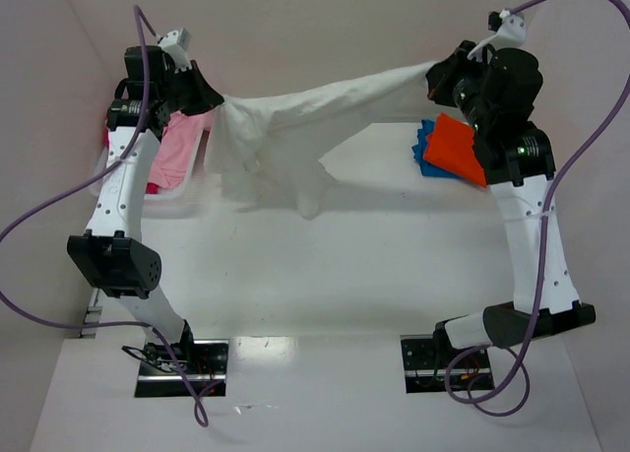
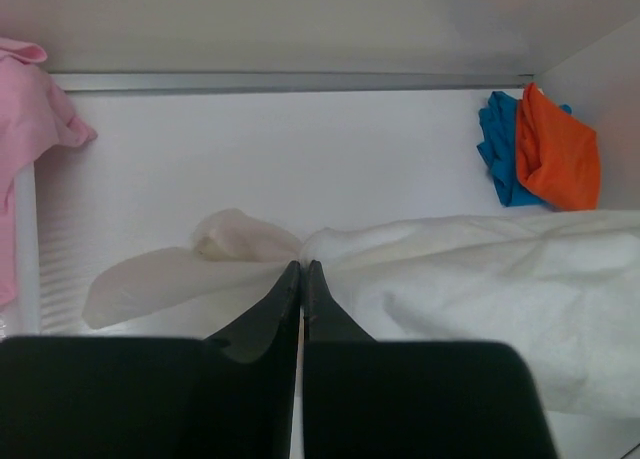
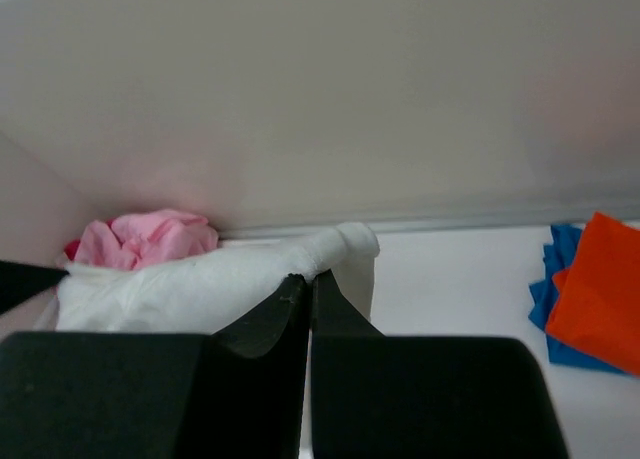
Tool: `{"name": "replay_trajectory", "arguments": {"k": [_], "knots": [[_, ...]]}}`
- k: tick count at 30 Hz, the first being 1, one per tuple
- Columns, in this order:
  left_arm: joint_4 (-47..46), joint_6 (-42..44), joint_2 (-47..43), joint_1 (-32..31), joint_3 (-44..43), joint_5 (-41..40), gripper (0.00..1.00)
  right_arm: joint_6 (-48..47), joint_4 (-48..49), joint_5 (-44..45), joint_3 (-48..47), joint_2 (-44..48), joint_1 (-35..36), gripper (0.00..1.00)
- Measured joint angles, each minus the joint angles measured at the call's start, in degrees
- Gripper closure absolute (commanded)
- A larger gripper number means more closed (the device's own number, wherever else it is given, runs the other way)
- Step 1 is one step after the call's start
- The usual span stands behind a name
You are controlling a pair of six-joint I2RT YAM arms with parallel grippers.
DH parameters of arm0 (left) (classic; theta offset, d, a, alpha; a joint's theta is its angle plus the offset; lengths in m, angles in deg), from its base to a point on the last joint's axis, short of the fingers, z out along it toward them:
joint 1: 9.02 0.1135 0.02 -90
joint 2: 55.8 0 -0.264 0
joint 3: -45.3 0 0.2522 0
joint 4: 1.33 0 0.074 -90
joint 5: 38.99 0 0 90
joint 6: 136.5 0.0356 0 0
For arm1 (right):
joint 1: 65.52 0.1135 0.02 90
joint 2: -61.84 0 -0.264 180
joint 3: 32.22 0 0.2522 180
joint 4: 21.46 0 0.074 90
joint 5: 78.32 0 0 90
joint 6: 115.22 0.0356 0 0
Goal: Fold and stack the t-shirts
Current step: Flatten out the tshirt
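A cream-white t-shirt (image 1: 295, 127) hangs stretched in the air between both arms, its lower part drooping toward the table. My left gripper (image 1: 219, 103) is shut on its left end (image 2: 320, 244), and my right gripper (image 1: 435, 76) is shut on its right end (image 3: 340, 247). A folded orange t-shirt (image 1: 459, 149) lies on a blue t-shirt (image 1: 423, 149) at the back right. A light pink t-shirt (image 1: 177, 147) hangs over the basket at the left, with a red-magenta t-shirt (image 1: 151, 187) peeking out beneath it.
The white slotted basket (image 1: 172, 201) stands at the back left under my left arm. Pale walls close the table at the back and both sides. The table surface (image 1: 374, 265) is white.
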Motion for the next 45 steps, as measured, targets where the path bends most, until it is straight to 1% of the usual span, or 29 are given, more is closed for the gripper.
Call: {"name": "replay_trajectory", "arguments": {"k": [2,3,5,6,8,9,10,13,14,16,17,20,21,24,26,28,30,31,33,36,37,38,39,41,45], "knots": [[0.76,0.15,0.18,0.02,-2.47,0.01,1.00,0.19,-0.40,-0.04,4.18,2.92,-0.08,1.00],[1.12,0.18,0.26,0.03,-3.77,0.03,1.00,0.59,0.52,-0.27,8.22,5.45,-0.08,1.00],[1.75,0.21,0.71,0.04,-7.64,0.13,1.00,1.98,-0.91,-1.24,18.44,12.13,-0.06,1.00],[1.81,0.22,0.95,0.04,-9.41,0.35,1.00,2.43,-1.28,-1.82,20.36,13.49,0.01,1.00],[2.57,0.26,1.90,0.04,-13.08,1.11,1.00,5.27,-2.22,-4.88,30.37,20.27,0.67,1.00],[2.78,0.26,2.49,0.04,-14.53,1.35,1.00,5.74,-2.85,-5.53,31.88,21.41,0.83,1.00],[3.41,0.30,3.67,0.02,-16.85,1.71,1.00,7.23,-2.94,-7.42,35.36,23.93,1.31,1.00],[6.62,0.68,9.53,-0.31,-26.74,3.05,0.98,11.29,-5.96,-12.91,45.76,31.75,2.89,1.00],[8.42,1.33,12.03,-0.72,-30.72,3.19,0.97,12.46,-7.16,-14.34,48.72,34.27,3.21,0.83],[10.89,1.92,15.83,-1.95,-35.80,3.69,0.97,14.49,-10.22,-16.15,54.01,38.81,3.47,0.56],[12.21,2.43,17.10,-2.87,-37.29,3.50,0.97,15.53,-12.18,-16.57,55.94,40.91,3.48,0.48],[15.26,3.84,19.39,-5.76,-39.02,2.04,0.96,17.55,-15.39,-17.23,57.94,43.61,3.48,0.41],[16.74,4.65,19.89,-7.07,-39.06,1.20,0.94,17.88,-15.37,-17.44,57.92,43.56,3.48,0.39],[20.88,6.53,20.47,-11.12,-37.96,-1.94,0.89,17.52,-14.06,-17.55,57.87,40.86,3.48,0.39],[21.20,7.26,20.35,-12.47,-36.58,-2.73,0.87,16.87,-12.73,-17.49,57.60,37.80,3.49,0.39],[21.17,7.87,19.63,-14.30,-32.40,-3.80,0.86,15.82,-10.58,-17.38,57.30,34.50,3.49,0.39],[20.24,8.55,18.61,-15.78,-26.30,-5.55,0.86,14.84,-8.43,-17.16,57.25,31.56,3.48,0.39],[19.55,8.88,18.22,-16.35,-22.99,-6.31,0.87,14.41,-7.63,-17.07,57.23,30.73,3.48,0.39],[17.72,8.90,17.35,-17.28,-15.79,-7.51,0.93,13.63,-5.61,-16.85,56.93,29.41,3.49,0.39],[15.65,8.78,17.03,-17.93,-6.76,-8.66,0.97,12.77,-3.06,-16.39,56.10,28.38,3.48,0.39],[15.39,8.72,17.02,-17.93,-5.07,-8.80,0.98,12.66,-2.39,-16.23,55.94,28.21,3.48,0.39],[15.39,8.69,17.02,-17.90,-4.36,-8.90,0.98,12.56,-1.79,-16.11,55.87,28.08,3.50,0.39],[15.31,8.67,17.02,-17.86,-3.96,-8.92,0.99,12.42,-0.78,-15.97,55.85,27.92,3.48,0.36],[14.42,8.63,16.57,-17.88,-3.96,-8.87,1.00,12.01,1.52,-15.77,55.87,26.75,3.50,0.36],[13.04,8.08,12.54,-17.88,-4.08,-9.01,1.00,11.43,5.02,-15.77,55.88,22.86,3.73,0.36]]}}
